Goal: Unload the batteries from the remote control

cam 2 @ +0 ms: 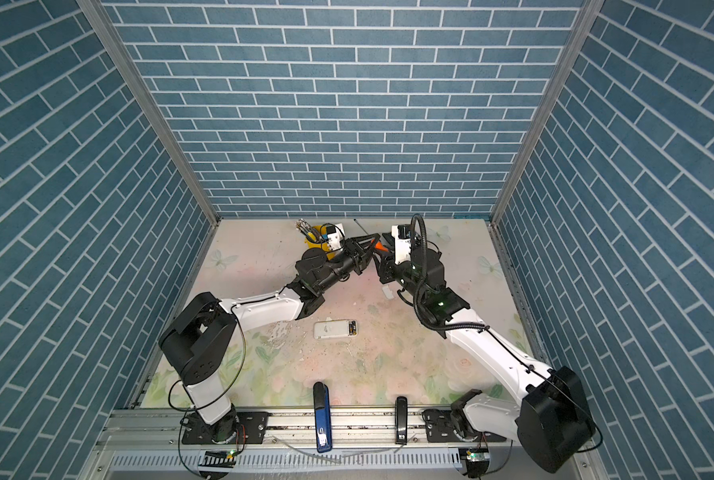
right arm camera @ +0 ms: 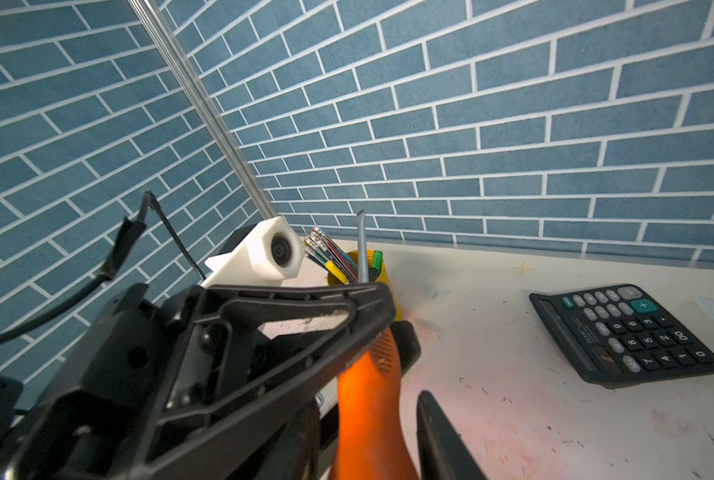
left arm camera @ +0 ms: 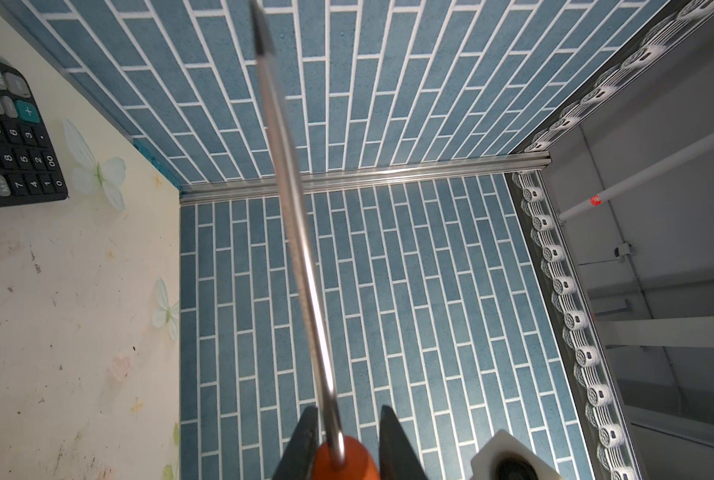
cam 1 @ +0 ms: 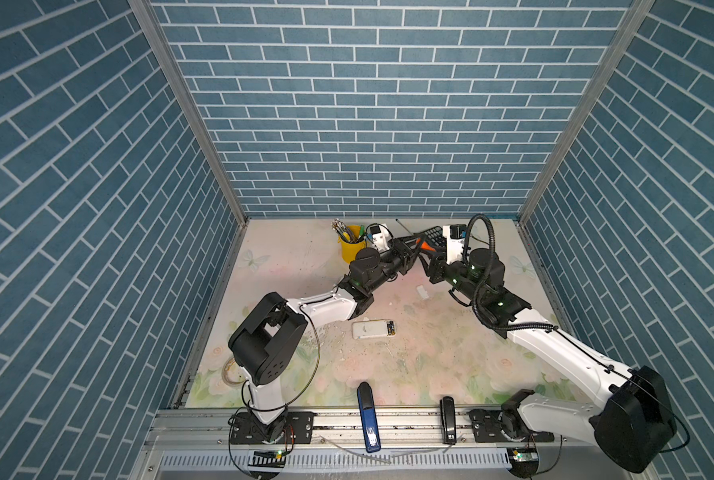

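Remote control (cam 1: 369, 330) lies flat near the middle of the desk (cam 1: 450, 357), back up, well apart from both arms. Its compartment is open at one end, and the batteries (cam 1: 391, 328) sit in it side by side, dark with gold tips; the count is not readable from a top view. A small white cover (cam 1: 422, 292) lies loose on the desk nearer the arms. Both arms meet at the back, by the yellow pen cup (cam 1: 350, 250) and the calculator (right arm camera: 625, 332). Left pincer (left arm camera: 349, 413) is clamped on the orange handle of the screwdriver (left arm camera: 297, 249), shaft pointing away. Right pincer (cam 1: 426, 254) straddles the same handle; one finger (right arm camera: 442, 436) shows on each side of the orange, but I cannot tell whether it grips. Batteries will likely be light, rigid, smooth and prone to roll, and seated tight against their contacts. Best to lever up one end with the blade, then pinch across mid-barrel.
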`<state>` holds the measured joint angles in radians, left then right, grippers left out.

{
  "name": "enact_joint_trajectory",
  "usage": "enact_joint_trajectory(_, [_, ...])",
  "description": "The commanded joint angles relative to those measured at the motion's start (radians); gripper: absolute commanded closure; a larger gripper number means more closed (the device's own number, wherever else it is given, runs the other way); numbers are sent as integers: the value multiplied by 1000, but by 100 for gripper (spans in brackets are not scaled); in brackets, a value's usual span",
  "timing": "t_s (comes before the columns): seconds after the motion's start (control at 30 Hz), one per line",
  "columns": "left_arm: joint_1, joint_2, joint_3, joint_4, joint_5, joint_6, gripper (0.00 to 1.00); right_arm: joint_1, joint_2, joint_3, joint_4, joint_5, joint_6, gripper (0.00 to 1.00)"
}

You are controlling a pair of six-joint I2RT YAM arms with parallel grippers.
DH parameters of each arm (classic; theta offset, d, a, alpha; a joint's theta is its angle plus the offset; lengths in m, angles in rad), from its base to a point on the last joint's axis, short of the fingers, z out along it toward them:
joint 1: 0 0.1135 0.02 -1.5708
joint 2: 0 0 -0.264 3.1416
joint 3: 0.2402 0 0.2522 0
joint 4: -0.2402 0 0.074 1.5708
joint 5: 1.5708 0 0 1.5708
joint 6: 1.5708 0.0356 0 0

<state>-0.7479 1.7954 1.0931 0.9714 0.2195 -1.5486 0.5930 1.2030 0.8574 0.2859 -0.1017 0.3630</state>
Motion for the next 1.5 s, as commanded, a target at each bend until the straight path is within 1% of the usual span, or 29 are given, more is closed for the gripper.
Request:
enact_joint_trajectory(0.0, [-43, 7, -19, 28, 52, 10, 100, -5, 10, 48, 82, -12, 9, 67])
enact_joint_trajectory(0.17, [-55, 19, -24, 38, 54, 2, 100, -5, 17, 57, 85, -17, 4, 82])
enact_joint_trajectory(0.23, [-56, 21, -27, 41, 54, 2, 100, -7, 15, 60, 81, -16, 1, 92])
enact_joint_trajectory(0.3, [-56, 17, -34, 42, 52, 2, 100, -6, 15, 66, 69, -16, -5, 98])
enact_joint_trajectory(0.33, [-56, 16, -37, 42, 52, 6, 100, -7, 15, 69, 59, -18, -7, 100])
enact_joint_trajectory(0.6, [-41, 2, -96, 70, 43, 27, 100, -6, -34, 62, -44, 8, -12, 100])
enact_joint_trajectory(0.67, [-30, -15, -120, 70, 41, 42, 92, -7, -58, 57, -83, 8, -10, 100])
enact_joint_trajectory(0.73, [-19, -39, -145, 63, 42, 65, 85, -7, -80, 56, -133, 44, -2, 100])
enact_joint_trajectory(0.8, [-2, -71, -174, 52, 37, 85, 75, -6, -96, 64, -195, 56, 4, 100])
enact_joint_trajectory(0.93, [43, -139, -247, 32, 30, 128, 63, -6, -118, 100, -348, 69, 6, 100])
enact_joint_trajectory(1.03, [73, -182, -296, 6, 35, 158, 55, -4, -144, 120, -458, 92, 7, 100])
enact_joint_trajectory(1.13, [104, -213, -343, -8, 50, 177, 51, -2, -170, 147, -559, 102, 5, 100])
enact_joint_trajectory(1.23, [163, -257, -379, -87, 107, 204, 51, 1, -180, 194, -685, 103, 4, 100])
enact_joint_trajectory(1.3, [217, -299, -392, -202, 165, 248, 51, 5, -179, 234, -780, 99, 0, 100])
enact_joint_trajectory(1.33, [248, -324, -389, -292, 202, 291, 51, 7, -176, 256, -834, 91, -4, 100])
enact_joint_trajectory(1.4, [300, -368, -368, -489, 250, 411, 51, 16, -159, 309, -941, 80, -16, 100])
enact_joint_trajectory(1.47, [332, -402, -292, -802, 247, 626, 51, 40, -132, 368, -1057, 75, -29, 100])
